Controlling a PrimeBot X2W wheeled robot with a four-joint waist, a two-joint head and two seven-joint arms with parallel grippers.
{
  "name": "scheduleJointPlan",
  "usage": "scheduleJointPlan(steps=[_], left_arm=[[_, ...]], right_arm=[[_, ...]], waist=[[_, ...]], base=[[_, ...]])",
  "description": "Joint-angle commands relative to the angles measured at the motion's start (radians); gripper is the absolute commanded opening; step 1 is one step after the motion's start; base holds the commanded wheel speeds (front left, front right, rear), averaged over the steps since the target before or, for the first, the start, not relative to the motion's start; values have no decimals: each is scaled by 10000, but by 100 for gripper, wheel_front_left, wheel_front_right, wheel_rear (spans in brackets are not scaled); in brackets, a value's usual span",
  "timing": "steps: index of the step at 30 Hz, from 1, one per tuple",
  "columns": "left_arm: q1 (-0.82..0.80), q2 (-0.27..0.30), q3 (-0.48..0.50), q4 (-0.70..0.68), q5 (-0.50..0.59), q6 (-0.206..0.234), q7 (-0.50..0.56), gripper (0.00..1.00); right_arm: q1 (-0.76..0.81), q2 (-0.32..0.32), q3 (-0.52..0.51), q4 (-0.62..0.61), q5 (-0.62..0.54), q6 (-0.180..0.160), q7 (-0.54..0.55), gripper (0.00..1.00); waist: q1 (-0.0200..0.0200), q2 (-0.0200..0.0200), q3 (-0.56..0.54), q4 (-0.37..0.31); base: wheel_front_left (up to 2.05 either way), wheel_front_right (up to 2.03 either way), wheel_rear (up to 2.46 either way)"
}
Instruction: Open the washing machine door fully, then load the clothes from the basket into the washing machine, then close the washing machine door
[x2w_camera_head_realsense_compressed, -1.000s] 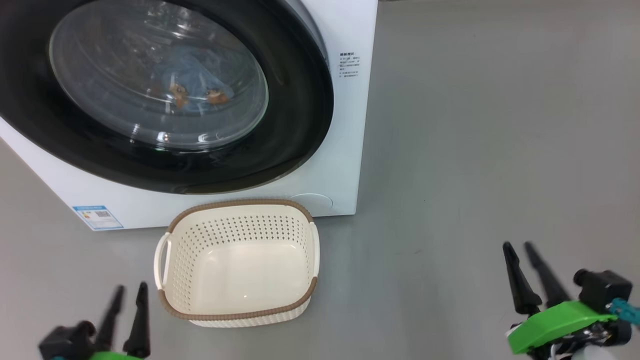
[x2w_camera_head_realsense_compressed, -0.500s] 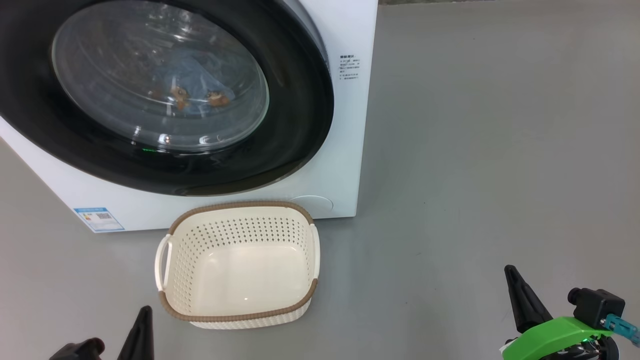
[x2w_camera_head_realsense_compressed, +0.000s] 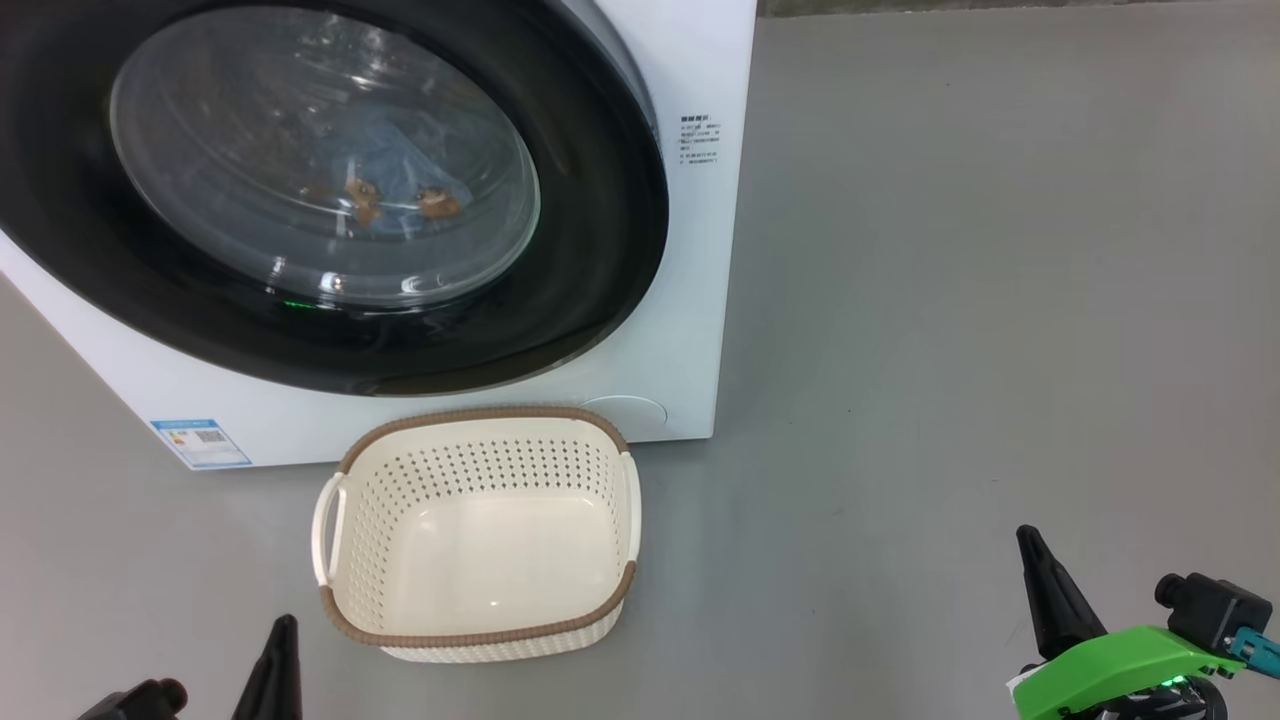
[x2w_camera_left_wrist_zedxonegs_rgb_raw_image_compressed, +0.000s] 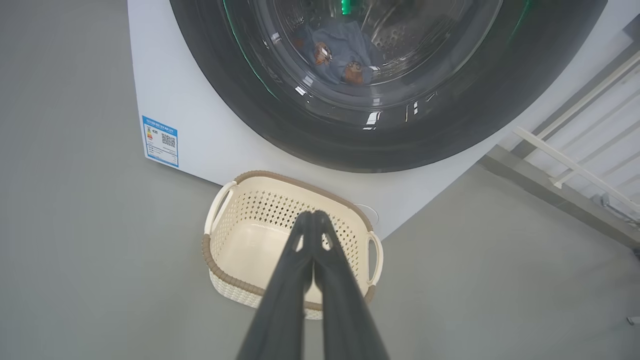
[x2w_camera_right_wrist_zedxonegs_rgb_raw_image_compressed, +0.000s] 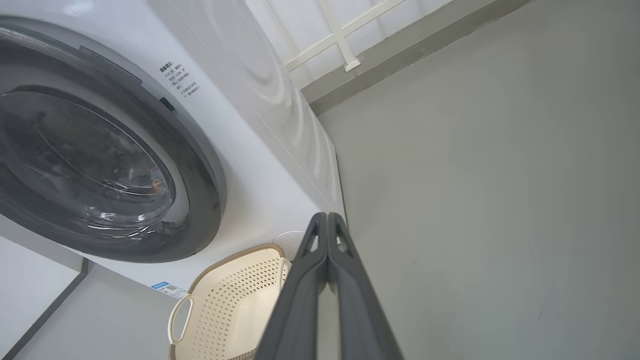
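Washing machine door (x2w_camera_head_realsense_compressed: 600, 250) sitting shut over clothes (x2w_camera_head_realsense_compressed: 390, 150), basket (x2w_camera_head_realsense_compressed: 480, 413) empty; my left claw (x2w_camera_left_wrist_zedxonegs_rgb_raw_image_compressed: 312, 216) and right claw (x2w_camera_right_wrist_zedxonegs_rgb_raw_image_compressed: 327, 216) are pressing together, empty; I am judging only resting remains.

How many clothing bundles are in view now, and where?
1: the clothes, a blue bundle inside the washing machine, behind the door glass. The basket holds none. Further garments may be hidden behind it.

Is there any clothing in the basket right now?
No, the basket shows a bare cream floor with no fabric in it.
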Motion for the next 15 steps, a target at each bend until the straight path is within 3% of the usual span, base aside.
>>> scheduleJointPlan(steps=[1, 15], left_arm=[[-342, 98, 197, -271, -225, -4, 52, 0], [-445, 7, 395, -347, -1590, -6, 461, 0]], right_arm=[[-174, -72, -34, -293, 267, 3, 63, 0], [-158, 55, -187, -474, 1581, 4, 477, 0]], waist=[[-1, 0, -6, 1], [-1, 0, -94, 12]], base=[[0, 0, 0], [0, 0, 0]])
